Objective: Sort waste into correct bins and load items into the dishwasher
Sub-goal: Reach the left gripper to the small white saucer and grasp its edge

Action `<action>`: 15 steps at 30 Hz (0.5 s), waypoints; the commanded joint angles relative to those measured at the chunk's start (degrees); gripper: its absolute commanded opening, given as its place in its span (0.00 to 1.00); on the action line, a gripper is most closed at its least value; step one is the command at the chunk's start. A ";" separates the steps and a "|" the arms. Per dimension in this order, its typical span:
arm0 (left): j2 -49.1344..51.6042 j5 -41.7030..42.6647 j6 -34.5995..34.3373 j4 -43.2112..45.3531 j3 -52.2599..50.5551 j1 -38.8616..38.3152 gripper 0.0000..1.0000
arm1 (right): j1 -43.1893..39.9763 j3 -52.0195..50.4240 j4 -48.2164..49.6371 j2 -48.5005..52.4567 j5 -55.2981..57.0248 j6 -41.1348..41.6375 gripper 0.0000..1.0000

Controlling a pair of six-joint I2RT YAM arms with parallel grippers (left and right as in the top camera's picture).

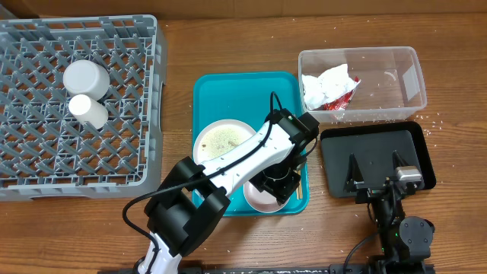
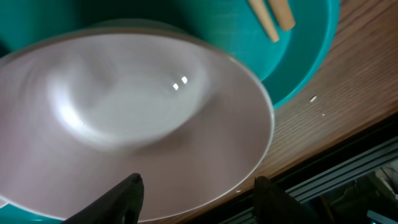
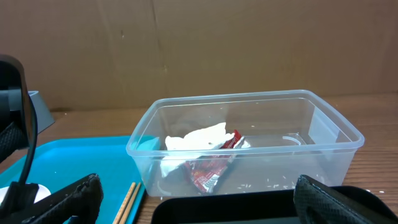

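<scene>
My left gripper (image 1: 275, 185) hangs open just above a pale pink bowl (image 1: 261, 198) at the front right corner of the teal tray (image 1: 228, 87). In the left wrist view the pink bowl (image 2: 130, 124) fills the frame, with my open fingers (image 2: 196, 198) straddling its near rim. Wooden chopsticks (image 2: 270, 15) lie on the tray beside it. A cream plate with food residue (image 1: 221, 141) sits on the tray to the left. My right gripper (image 1: 377, 183) rests open over the black bin (image 1: 377, 144), holding nothing. The grey dish rack (image 1: 76, 106) holds two white cups (image 1: 85, 91).
A clear plastic bin (image 1: 365, 76) at the back right holds crumpled white paper and a red wrapper (image 3: 211, 165). Rice grains are scattered on the wood around the bins. The table's front edge lies below the tray, past a strip of bare wood.
</scene>
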 commanded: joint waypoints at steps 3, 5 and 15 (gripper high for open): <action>-1.46 3.63 1.42 1.25 -0.35 -0.48 0.58 | 0.42 -0.59 0.33 -0.42 0.37 -0.17 1.00; -1.79 3.82 1.86 1.09 -0.35 -0.48 0.58 | 0.42 -0.59 0.33 -0.42 0.37 -0.17 1.00; -4.63 8.90 5.46 0.81 -0.55 -1.22 0.60 | 0.42 -0.59 0.33 -0.42 0.37 -0.17 1.00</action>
